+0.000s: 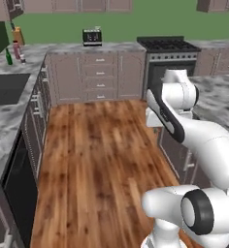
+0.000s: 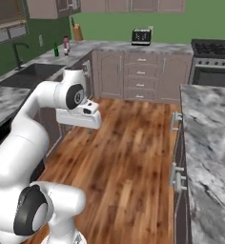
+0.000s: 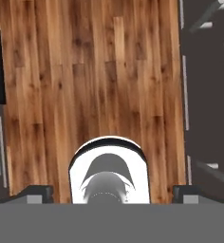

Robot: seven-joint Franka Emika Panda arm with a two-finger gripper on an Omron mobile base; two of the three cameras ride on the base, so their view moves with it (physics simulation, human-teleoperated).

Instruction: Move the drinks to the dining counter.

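Two of the drinks stand on the far corner of the sink counter: a slim dark-green bottle [image 1: 8,57] [image 2: 56,50] and a taller red drink [image 1: 16,50] [image 2: 66,45] beside it. The dining counter [image 1: 220,104] [image 2: 207,138], with its veined marble top, runs along the right side. My gripper [image 3: 112,193] hangs over the wooden floor between the two counters and points straight down. Its fingertips [image 3: 38,192] stand wide apart, open, with nothing between them. It is far from the drinks.
A black sink [image 1: 7,87] [image 2: 31,71] is set into the left counter. At the back are a toaster [image 1: 92,36] [image 2: 141,35], a knife block [image 1: 18,35] [image 2: 76,32] and a stove [image 1: 167,46] [image 2: 214,50]. Wooden floor [image 1: 97,160] lies between the counters.
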